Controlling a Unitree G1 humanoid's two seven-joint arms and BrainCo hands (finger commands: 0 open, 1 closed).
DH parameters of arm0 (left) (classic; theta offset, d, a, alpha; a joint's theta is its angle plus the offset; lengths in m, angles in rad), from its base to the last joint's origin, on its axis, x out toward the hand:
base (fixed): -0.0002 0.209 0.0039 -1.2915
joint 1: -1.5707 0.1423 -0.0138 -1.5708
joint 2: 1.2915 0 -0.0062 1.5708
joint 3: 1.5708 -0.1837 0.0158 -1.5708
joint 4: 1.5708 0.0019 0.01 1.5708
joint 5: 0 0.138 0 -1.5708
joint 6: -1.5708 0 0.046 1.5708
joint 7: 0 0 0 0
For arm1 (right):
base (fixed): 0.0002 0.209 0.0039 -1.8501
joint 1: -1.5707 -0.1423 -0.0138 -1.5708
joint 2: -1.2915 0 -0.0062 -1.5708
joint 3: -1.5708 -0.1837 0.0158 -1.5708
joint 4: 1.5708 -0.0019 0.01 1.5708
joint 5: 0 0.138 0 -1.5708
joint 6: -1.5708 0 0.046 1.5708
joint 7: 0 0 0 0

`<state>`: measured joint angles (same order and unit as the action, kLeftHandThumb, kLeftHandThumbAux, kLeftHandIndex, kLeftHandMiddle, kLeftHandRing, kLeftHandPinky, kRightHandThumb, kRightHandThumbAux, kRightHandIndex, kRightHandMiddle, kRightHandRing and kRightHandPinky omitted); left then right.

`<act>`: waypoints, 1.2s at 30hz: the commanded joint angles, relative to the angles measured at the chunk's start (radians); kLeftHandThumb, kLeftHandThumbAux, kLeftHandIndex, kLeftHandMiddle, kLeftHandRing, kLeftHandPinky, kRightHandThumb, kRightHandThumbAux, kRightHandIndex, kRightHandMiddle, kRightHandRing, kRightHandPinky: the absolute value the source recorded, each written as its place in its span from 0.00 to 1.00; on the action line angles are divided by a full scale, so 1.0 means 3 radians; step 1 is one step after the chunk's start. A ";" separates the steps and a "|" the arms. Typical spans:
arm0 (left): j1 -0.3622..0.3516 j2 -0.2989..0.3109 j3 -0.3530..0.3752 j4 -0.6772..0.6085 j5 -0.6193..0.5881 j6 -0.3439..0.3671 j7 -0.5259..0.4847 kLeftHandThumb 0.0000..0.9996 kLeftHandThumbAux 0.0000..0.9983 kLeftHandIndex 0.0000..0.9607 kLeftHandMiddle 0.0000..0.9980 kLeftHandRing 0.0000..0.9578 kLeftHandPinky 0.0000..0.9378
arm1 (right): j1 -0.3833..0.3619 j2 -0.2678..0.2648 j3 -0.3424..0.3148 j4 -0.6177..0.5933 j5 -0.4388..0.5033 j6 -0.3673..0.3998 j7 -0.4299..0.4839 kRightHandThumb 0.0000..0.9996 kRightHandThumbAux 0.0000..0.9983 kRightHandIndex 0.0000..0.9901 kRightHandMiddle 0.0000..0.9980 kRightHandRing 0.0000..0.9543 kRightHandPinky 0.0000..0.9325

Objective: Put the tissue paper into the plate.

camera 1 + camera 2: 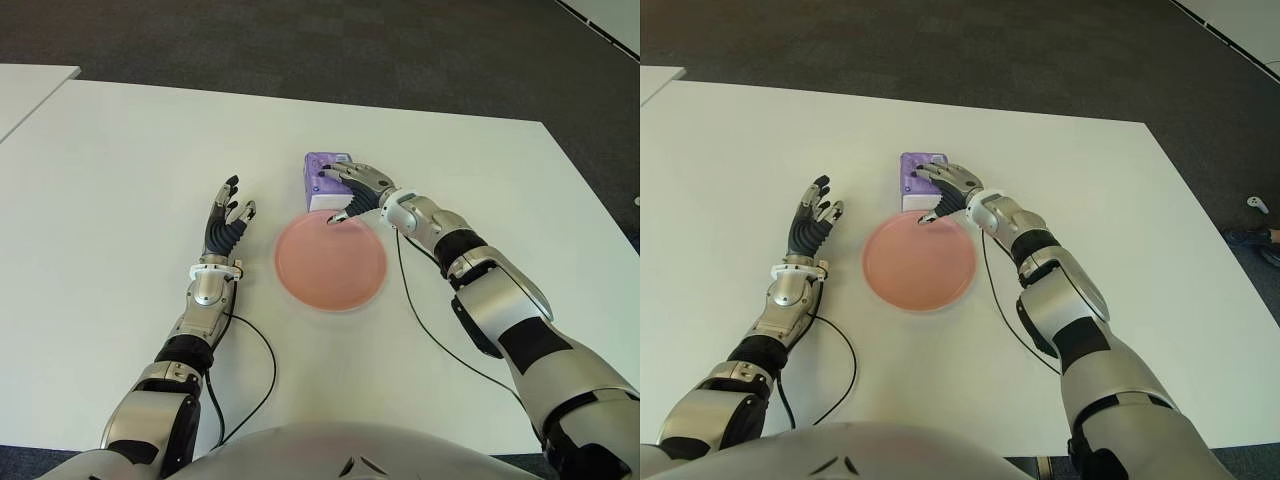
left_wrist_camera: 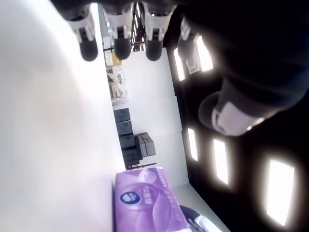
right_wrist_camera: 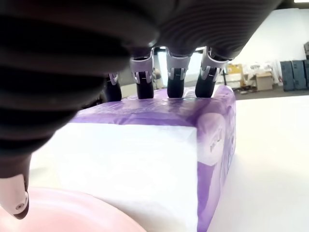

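Apparently right hand (image 1: 352,190) draped over tissue pack (image 1: 322,178), fingers on top, grasp unclear, left hand (image 1: 226,223) released

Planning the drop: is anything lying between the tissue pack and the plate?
Nothing visible. The tissue pack sits right behind the pink plate, whose surface is bare. The right robot hand is over the pack, thumb near the plate's rim.

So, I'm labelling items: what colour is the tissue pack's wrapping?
Purple wrapping with a white end on the soft rectangular tissue pack, clearest in the right wrist view.
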<state>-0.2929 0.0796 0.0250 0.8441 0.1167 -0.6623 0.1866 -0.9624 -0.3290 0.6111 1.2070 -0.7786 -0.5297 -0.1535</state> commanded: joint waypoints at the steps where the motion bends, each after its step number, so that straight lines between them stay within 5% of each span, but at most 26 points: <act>1: 0.0169 -0.0011 -0.0008 0.0126 0.0037 -0.0047 0.0029 0.02 0.58 0.00 0.00 0.00 0.00 | 0.0006 0.0011 -0.0020 0.0077 0.0038 0.0082 0.0113 0.02 0.54 0.00 0.00 0.00 0.00; 26: 0.0194 -0.0004 -0.0011 0.0130 0.0018 -0.0058 -0.0013 0.01 0.57 0.00 0.00 0.00 0.00 | 0.0015 -0.0025 -0.0215 0.0146 0.0254 0.0294 0.0376 0.06 0.50 0.00 0.00 0.00 0.07; 36: 0.0201 0.0004 -0.0027 0.0112 0.0041 -0.0053 -0.0006 0.00 0.55 0.00 0.00 0.00 0.00 | 0.0055 -0.0213 -0.0308 0.0108 0.0321 0.0223 0.0482 0.07 0.51 0.00 0.00 0.01 0.08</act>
<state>-0.2903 0.0806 0.0218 0.8430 0.1176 -0.6842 0.1866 -0.9720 -0.3601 0.5274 1.2325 -0.6986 -0.4614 -0.0383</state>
